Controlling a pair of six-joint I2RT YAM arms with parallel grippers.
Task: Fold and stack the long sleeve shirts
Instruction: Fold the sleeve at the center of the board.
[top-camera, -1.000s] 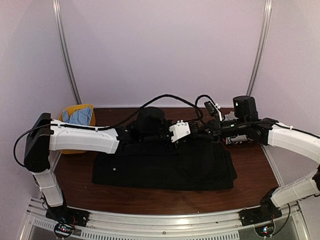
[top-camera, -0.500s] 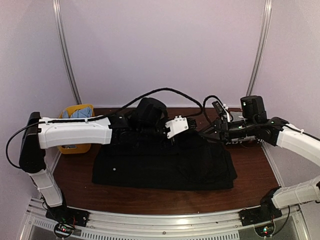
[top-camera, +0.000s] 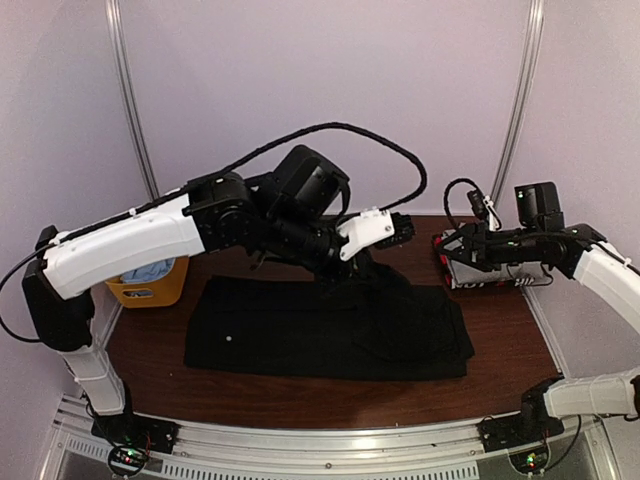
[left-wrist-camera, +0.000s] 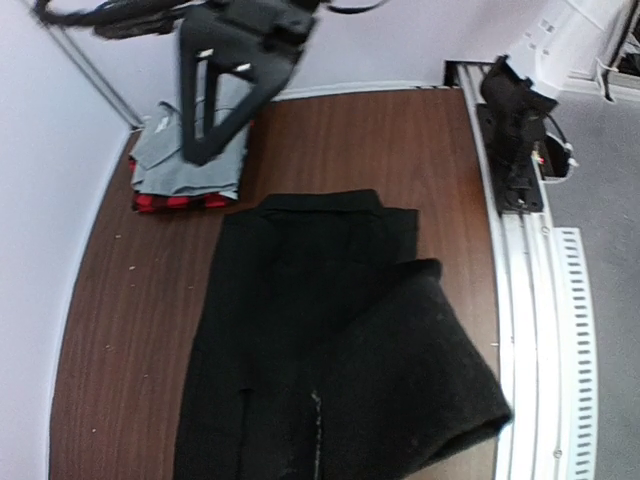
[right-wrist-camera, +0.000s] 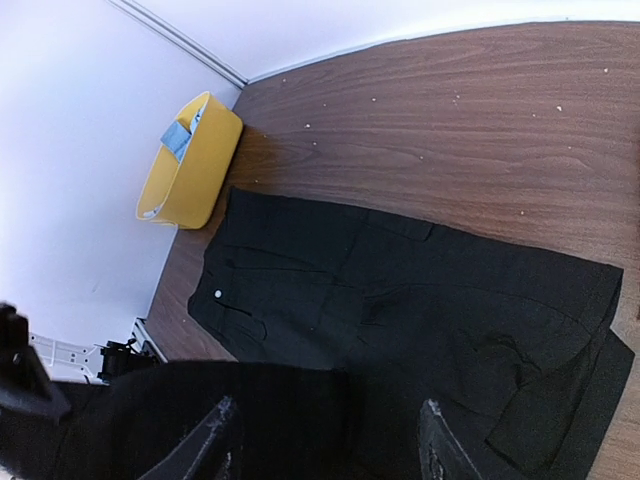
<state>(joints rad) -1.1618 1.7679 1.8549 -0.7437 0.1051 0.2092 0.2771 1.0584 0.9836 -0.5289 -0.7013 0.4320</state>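
Note:
The black long sleeve shirt (top-camera: 300, 330) lies spread across the brown table (top-camera: 500, 350). My left gripper (top-camera: 392, 232) is raised above the shirt's far edge and shut on a fold of it, which hangs up from the cloth. In the left wrist view that black shirt (left-wrist-camera: 300, 300) hides my fingers. My right gripper (top-camera: 455, 250) is open with nothing in it, back at the right over the folded grey shirt (top-camera: 490, 272). Its fingers (right-wrist-camera: 220, 445) stand wide apart. The grey shirt (left-wrist-camera: 185, 160) tops a small pile, with my right gripper (left-wrist-camera: 212, 125) over it.
A yellow basket (top-camera: 150, 280) holding blue cloth stands at the table's far left corner; in the right wrist view the basket (right-wrist-camera: 190, 155) sits beyond the shirt. Red fabric (left-wrist-camera: 180, 200) lies under the grey shirt. A metal rail (left-wrist-camera: 520, 300) runs along the table's near edge.
My left gripper has shut on the black shirt's far edge and lifted it upward. My right gripper has opened, let go of the shirt and pulled back right over the grey pile.

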